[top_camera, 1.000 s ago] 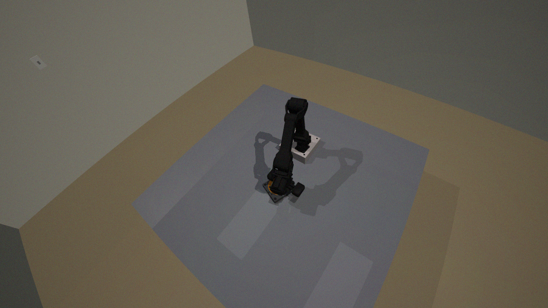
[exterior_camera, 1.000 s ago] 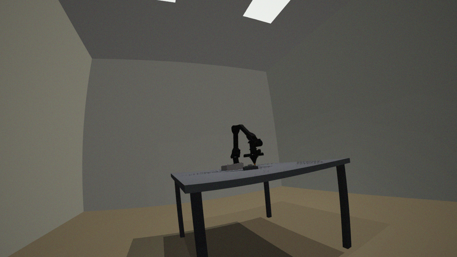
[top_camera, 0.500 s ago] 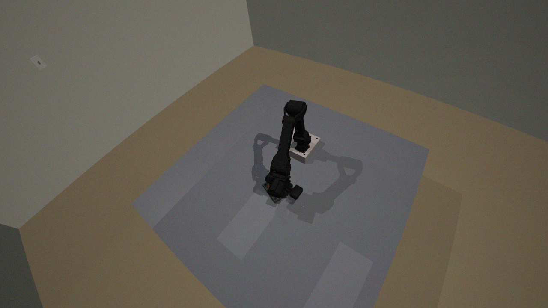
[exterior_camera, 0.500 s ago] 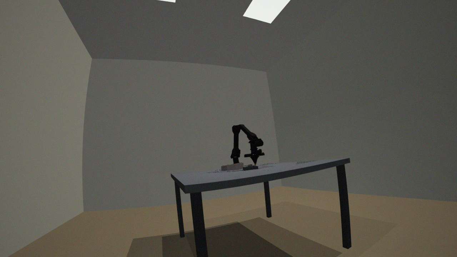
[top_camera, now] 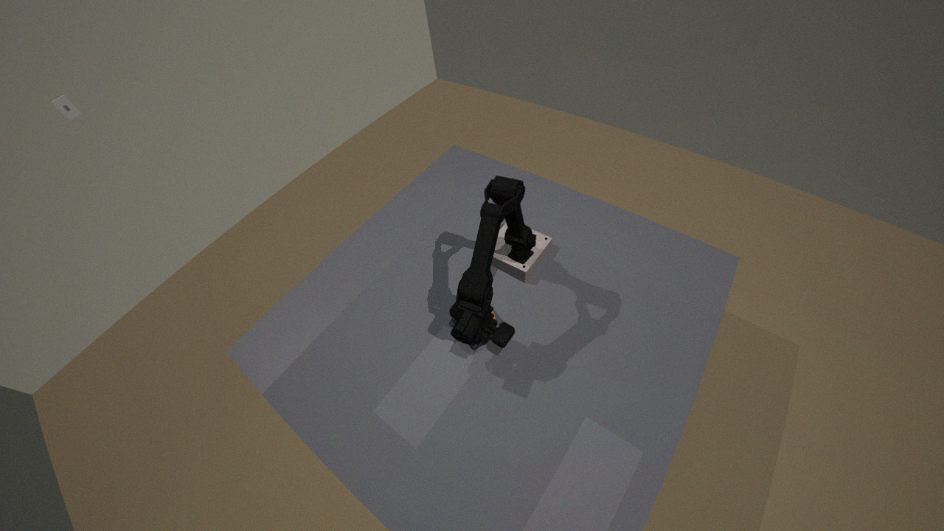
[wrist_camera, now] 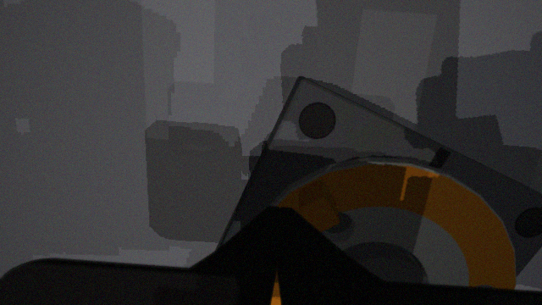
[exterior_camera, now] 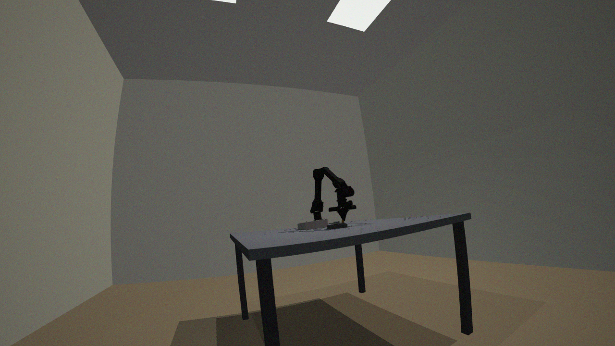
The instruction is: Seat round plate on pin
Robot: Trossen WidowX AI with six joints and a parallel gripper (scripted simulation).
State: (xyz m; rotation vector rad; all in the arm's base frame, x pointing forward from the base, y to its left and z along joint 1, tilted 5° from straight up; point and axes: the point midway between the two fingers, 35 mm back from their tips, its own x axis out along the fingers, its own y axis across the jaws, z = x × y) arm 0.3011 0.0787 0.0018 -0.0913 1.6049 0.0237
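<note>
The dark square base (wrist_camera: 292, 167) (exterior_camera: 336, 226) lies on the table; the arm hides most of it in the top view. The round plate, with its orange ring (wrist_camera: 474, 212), sits on it around the dark post (wrist_camera: 383, 260). The orange tab (wrist_camera: 321, 212) stands up at the plate's left in the wrist view, with a dark hole (wrist_camera: 342, 223) just beside it, partly covered. No pin can be made out, and I cannot tell if the plate lies flat. My gripper (wrist_camera: 279, 219) (exterior_camera: 343, 221) is shut and empty, pointing down, its tips close beside the tab; contact cannot be told.
The arm's pale mounting block (top_camera: 526, 271) (exterior_camera: 312, 224) stands on the grey-blue table (top_camera: 627, 316) (exterior_camera: 387, 227), close to the base. Round dark holes (wrist_camera: 317, 120) mark the base's corners. A dark mark (wrist_camera: 440, 157) lies beyond the plate's rim. Arm shadows fall across the table.
</note>
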